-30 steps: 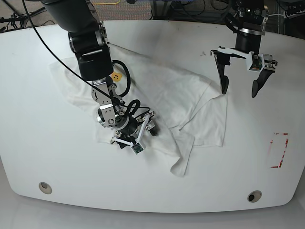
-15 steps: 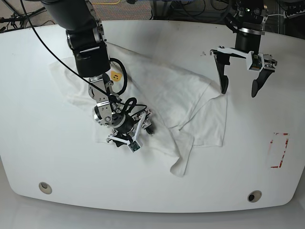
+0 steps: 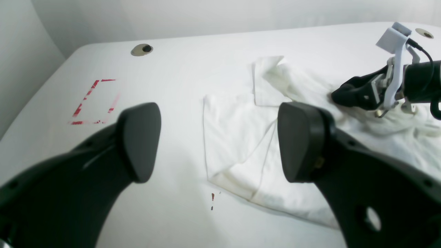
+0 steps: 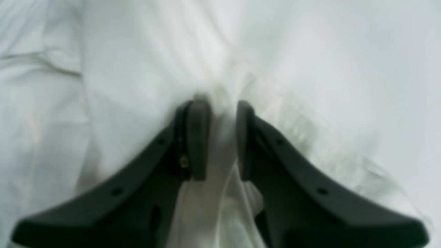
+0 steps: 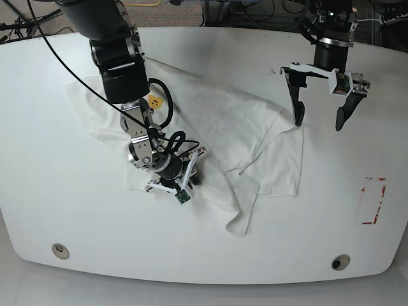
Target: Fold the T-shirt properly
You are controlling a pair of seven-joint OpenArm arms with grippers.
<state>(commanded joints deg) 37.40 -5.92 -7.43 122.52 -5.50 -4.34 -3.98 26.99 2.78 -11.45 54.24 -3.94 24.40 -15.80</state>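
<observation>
The white T-shirt (image 5: pixel 220 121) lies crumpled across the middle and left of the table, with a small yellow face (image 5: pixel 155 100) showing near its upper left. My right gripper (image 5: pixel 175 182) presses down on the shirt's lower left part. In the right wrist view the right gripper (image 4: pixel 222 106) is shut on a pinched ridge of T-shirt (image 4: pixel 137 51) fabric. My left gripper (image 5: pixel 319 122) hangs open above the table, just right of the shirt's sleeve. Seen from the left wrist, the left gripper (image 3: pixel 218 137) holds nothing, the T-shirt (image 3: pixel 237 144) sleeve edge lies below it, and the right gripper (image 3: pixel 344 94) is further off.
A red tape outline (image 5: pixel 374 201) marks the table near its right edge, also visible as the red tape outline (image 3: pixel 93 101) from the left wrist. Round holes (image 5: pixel 60 250) (image 5: pixel 340 262) sit near the front edge. Black cables loop around the right arm's wrist (image 5: pixel 162 111).
My right gripper has shifted slightly to the left on the shirt, staying down in the fabric. The left arm has not moved.
</observation>
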